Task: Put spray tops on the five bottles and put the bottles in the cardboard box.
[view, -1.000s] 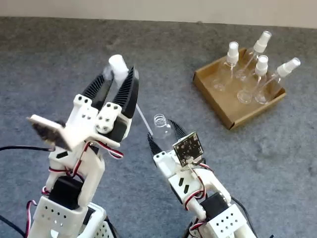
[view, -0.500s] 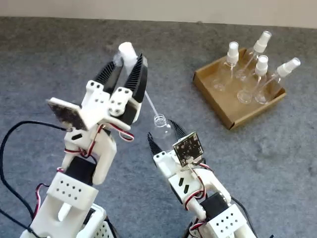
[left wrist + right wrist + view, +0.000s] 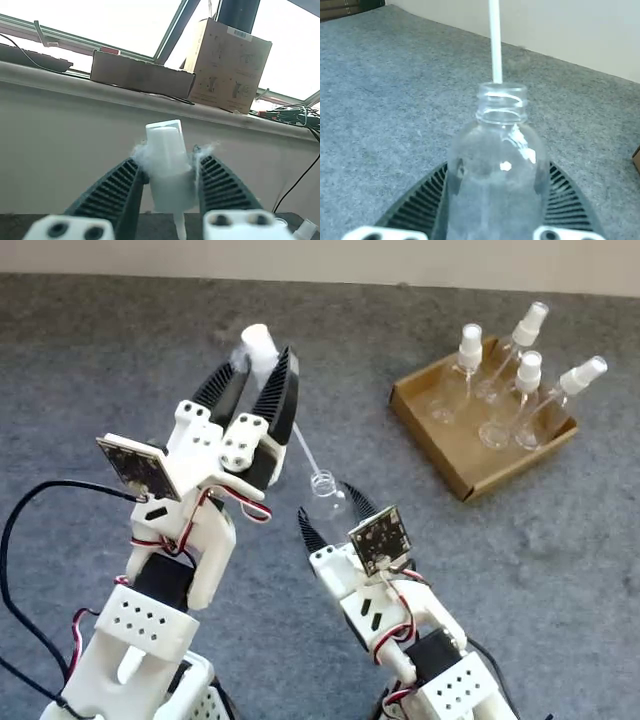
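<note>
The spray top (image 3: 168, 165) is a white plastic cap with a squared head. It is pinched between the ribbed black pads of the left gripper (image 3: 258, 362), which is closed tightly on it, and wisps of white fluff cling where the pads meet it. A thin white dip tube (image 3: 303, 452) slants down from the cap to the mouth of the bottle (image 3: 495, 165). The tube's tip seems to sit right at the rim, though I cannot tell if it is inside yet.

The bottle is clear and round-shouldered with a threaded neck. It stands upright above the grey felt table (image 3: 110, 350), and the right gripper (image 3: 332, 508) is closed around its body. Well apart from it, the cardboard box (image 3: 432, 436) holds four capped bottles (image 3: 527, 390) leaning against each other.

On the sill behind, a brown carton (image 3: 231, 65) bears dark printed figures and a white label strip, all too small to read.
</note>
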### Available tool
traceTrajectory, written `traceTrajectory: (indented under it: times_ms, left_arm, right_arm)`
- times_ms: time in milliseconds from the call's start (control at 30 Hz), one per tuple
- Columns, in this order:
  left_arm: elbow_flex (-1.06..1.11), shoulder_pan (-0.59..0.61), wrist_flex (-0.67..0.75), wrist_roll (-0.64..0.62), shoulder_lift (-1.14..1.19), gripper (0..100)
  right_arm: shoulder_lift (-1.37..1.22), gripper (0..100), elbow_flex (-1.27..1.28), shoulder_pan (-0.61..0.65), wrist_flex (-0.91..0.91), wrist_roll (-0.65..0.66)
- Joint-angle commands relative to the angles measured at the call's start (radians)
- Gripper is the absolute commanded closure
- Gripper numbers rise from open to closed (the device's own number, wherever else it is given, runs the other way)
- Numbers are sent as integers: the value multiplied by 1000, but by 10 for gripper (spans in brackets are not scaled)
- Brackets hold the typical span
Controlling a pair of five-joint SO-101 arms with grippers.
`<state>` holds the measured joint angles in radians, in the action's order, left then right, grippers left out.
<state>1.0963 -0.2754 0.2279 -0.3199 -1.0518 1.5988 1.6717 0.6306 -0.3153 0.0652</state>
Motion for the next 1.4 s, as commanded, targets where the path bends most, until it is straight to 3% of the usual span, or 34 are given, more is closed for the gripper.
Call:
traceTrajectory:
  times_ms: [0,267,667,1367]
  left_arm:
    - [-12,51,29,3,7,969]
    - [-2,-44,21,8,8,969]
    - [-10,27,28,3,8,969]
    - [-1,5,23,6,12,969]
  right_arm:
    - [13,828,130,-13,-1,-8]
    - [13,828,130,-13,-1,-8]
    - [13,828,130,-13,-2,-8]
    - [13,828,130,-13,-2,-8]
